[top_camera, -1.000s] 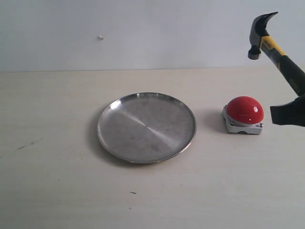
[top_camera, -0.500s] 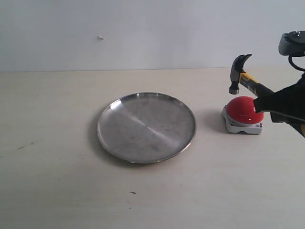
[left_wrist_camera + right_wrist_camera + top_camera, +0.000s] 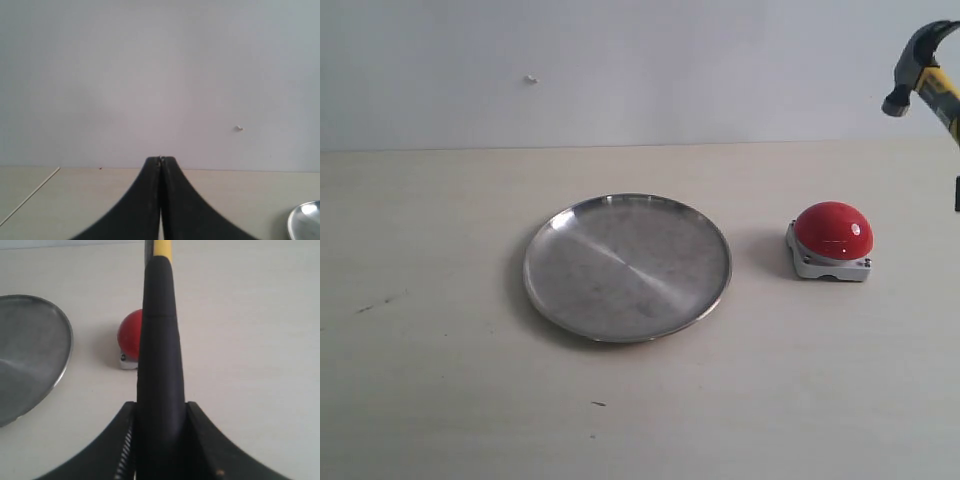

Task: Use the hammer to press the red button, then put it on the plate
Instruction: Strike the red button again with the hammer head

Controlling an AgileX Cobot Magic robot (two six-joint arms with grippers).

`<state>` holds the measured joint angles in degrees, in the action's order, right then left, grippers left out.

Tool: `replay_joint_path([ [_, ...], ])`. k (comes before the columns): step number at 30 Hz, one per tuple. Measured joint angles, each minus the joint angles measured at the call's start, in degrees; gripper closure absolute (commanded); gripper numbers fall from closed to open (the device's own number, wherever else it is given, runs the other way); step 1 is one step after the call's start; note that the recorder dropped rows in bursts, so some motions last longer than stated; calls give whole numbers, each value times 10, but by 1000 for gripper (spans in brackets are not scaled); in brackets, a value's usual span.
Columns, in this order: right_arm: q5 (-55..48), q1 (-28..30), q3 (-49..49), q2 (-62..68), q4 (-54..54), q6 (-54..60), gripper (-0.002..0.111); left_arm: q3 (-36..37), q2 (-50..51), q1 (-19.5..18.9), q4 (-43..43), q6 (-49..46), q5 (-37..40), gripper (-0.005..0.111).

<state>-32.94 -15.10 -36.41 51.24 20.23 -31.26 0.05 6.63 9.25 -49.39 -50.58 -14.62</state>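
Note:
The hammer (image 3: 925,72) hangs in the air at the right edge of the exterior view, its dark head up and its yellow-and-black handle running out of frame. In the right wrist view my right gripper (image 3: 161,407) is shut on the hammer's black handle (image 3: 160,340). The red button (image 3: 833,231) on its grey base rests on the table below and left of the hammer head, and shows partly behind the handle as the red button (image 3: 130,334). The steel plate (image 3: 628,266) lies left of the button. My left gripper (image 3: 160,161) is shut with nothing in it.
A pale wooden table (image 3: 440,400) carries everything, with a white wall (image 3: 620,60) behind. A small dark mark (image 3: 598,404) lies on the table in front of the plate. The plate's rim (image 3: 305,220) shows at a corner of the left wrist view.
Half a second ago the hammer head was just over the red button; now the right gripper has carried the hammer up and to the right, almost out of the exterior view.

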Motion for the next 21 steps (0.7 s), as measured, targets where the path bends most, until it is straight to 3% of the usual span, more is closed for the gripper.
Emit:
replay_joint_path([
  [6, 38, 0, 71, 26, -11, -21, 108, 0, 0, 0, 0, 0, 0, 107],
  [21, 93, 0, 75, 102, -12, -27, 108, 0, 0, 0, 0, 0, 0, 107],
])
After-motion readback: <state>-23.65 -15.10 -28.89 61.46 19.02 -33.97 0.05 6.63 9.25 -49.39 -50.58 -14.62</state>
